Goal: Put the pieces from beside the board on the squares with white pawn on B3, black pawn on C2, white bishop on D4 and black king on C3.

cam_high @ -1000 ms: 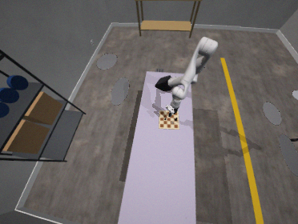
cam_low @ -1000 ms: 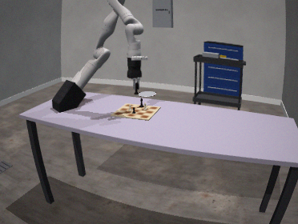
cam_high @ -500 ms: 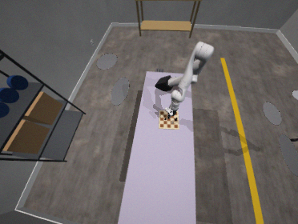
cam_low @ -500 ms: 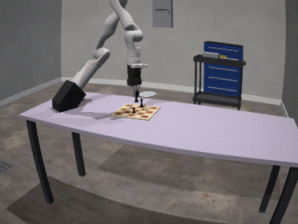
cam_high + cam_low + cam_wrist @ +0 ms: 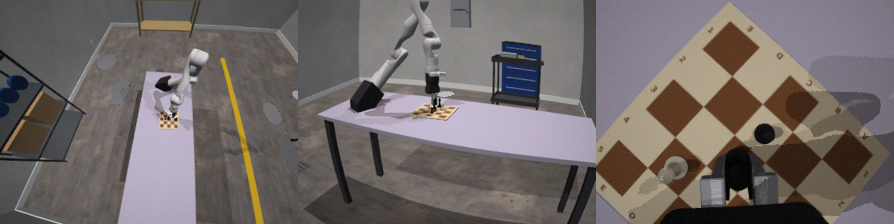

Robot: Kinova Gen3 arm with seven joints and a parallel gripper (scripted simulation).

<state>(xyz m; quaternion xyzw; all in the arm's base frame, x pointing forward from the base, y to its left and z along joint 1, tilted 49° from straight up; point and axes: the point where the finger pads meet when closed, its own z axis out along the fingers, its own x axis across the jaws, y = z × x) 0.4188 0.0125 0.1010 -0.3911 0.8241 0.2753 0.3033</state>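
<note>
My gripper (image 5: 737,169) is shut on the black king (image 5: 737,168) and holds it upright, low over the middle of the small chessboard (image 5: 736,123), about over C3. I cannot tell whether its base touches the board. A black pawn (image 5: 764,133) stands on C2, just beyond the king. A white bishop (image 5: 673,168) stands on D4, to the left. The gripper body hides the near squares in the wrist view. In the exterior view the gripper (image 5: 434,96) hangs straight down over the board (image 5: 434,111), and a small white piece (image 5: 442,107) stands just to its right.
The board lies on a long lilac table (image 5: 478,124), with the arm's black base (image 5: 366,96) at the table's left end. A blue tool cart (image 5: 517,74) stands against the back wall, well away from the table. A dark shelf frame (image 5: 28,116) stands on the floor to one side.
</note>
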